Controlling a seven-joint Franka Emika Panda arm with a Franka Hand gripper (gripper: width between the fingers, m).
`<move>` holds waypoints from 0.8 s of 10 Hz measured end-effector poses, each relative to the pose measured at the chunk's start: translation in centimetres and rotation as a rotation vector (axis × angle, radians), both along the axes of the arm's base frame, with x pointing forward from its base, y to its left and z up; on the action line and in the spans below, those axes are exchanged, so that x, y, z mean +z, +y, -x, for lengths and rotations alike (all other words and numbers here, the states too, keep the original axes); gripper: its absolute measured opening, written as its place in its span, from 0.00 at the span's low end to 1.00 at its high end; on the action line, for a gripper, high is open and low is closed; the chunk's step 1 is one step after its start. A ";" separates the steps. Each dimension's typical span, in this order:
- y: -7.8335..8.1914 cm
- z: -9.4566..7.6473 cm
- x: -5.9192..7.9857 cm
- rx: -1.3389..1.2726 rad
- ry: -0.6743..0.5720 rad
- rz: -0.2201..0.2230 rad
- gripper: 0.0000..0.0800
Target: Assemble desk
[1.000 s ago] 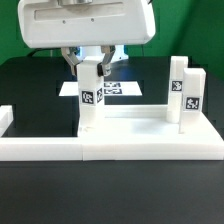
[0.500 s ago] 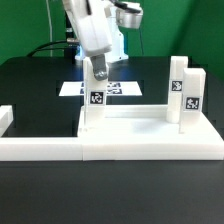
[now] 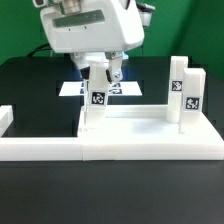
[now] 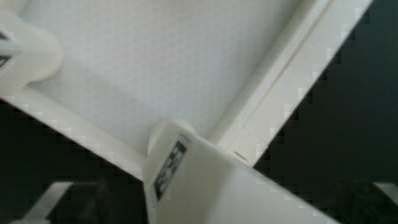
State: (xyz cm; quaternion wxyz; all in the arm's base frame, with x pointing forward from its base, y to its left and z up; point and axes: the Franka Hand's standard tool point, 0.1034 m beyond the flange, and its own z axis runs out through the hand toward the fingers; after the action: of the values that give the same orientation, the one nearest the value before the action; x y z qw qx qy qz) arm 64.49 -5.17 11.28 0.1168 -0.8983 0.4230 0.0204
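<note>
The desk top point(image 3: 150, 142) lies as a shallow white tray at the front of the black table. One tagged leg point(image 3: 95, 108) stands upright in its corner on the exterior view's left. Two more legs point(image 3: 178, 88) point(image 3: 193, 101) stand at the corner on the exterior view's right. My gripper point(image 3: 102, 76) straddles the top of the left leg, open, its fingers point(image 3: 89, 70) apart and holding nothing. The wrist view looks down on that leg point(image 4: 199, 178), the tray floor point(image 4: 160, 70) and its rim point(image 4: 270, 95); my fingers do not show clearly there.
The marker board point(image 3: 128, 88) lies flat behind the desk top. A low white border rail point(image 3: 35, 150) runs along the front on the exterior view's left, ending in a short upturned end point(image 3: 6, 118).
The jaws, closed around the left leg a second ago, have spread but still straddle its top. The wrist turned aside half a second ago and has swung back.
</note>
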 end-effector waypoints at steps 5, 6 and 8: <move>-0.3 -0.9 0.9 0.723 -0.122 0.117 0.81; 0.2 -0.9 0.8 0.831 -0.132 0.128 0.81; 0.3 -0.9 0.8 0.787 -0.128 0.121 0.68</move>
State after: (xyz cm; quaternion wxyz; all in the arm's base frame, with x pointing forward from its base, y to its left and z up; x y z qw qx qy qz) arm 65.37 -4.92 12.05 0.0730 -0.9964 0.0390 -0.0176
